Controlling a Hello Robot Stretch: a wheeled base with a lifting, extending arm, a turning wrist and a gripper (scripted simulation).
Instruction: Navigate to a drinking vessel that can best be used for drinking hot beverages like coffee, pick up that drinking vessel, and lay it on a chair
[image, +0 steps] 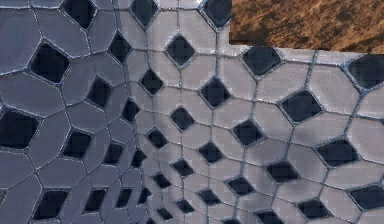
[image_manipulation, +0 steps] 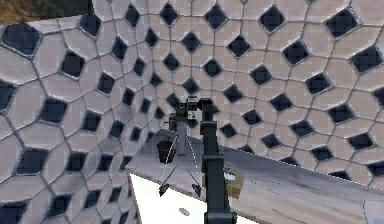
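In the arm side view the dark arm bar (image_manipulation: 213, 175) rises from the bottom edge over a pale grey-white tabletop (image_manipulation: 300, 195). At its far end stand the two small white squares, and left of them the gripper (image_manipulation: 172, 158), whose thin fingers (image_manipulation: 165, 165) slant down over the tabletop's near edge. I cannot tell whether it holds anything. A small yellowish blob (image_manipulation: 233, 185) lies on the tabletop just right of the arm. A dark cup-like shape, possibly a mug, shows at the gripper's left.
A wall of grey hexagonal tiles with dark blue insets (image: 170, 120) stands close ahead in the forward view and runs behind the table (image_manipulation: 250, 70) in the arm side view. A brown mottled patch (image: 305, 22) sits at the forward view's top right.
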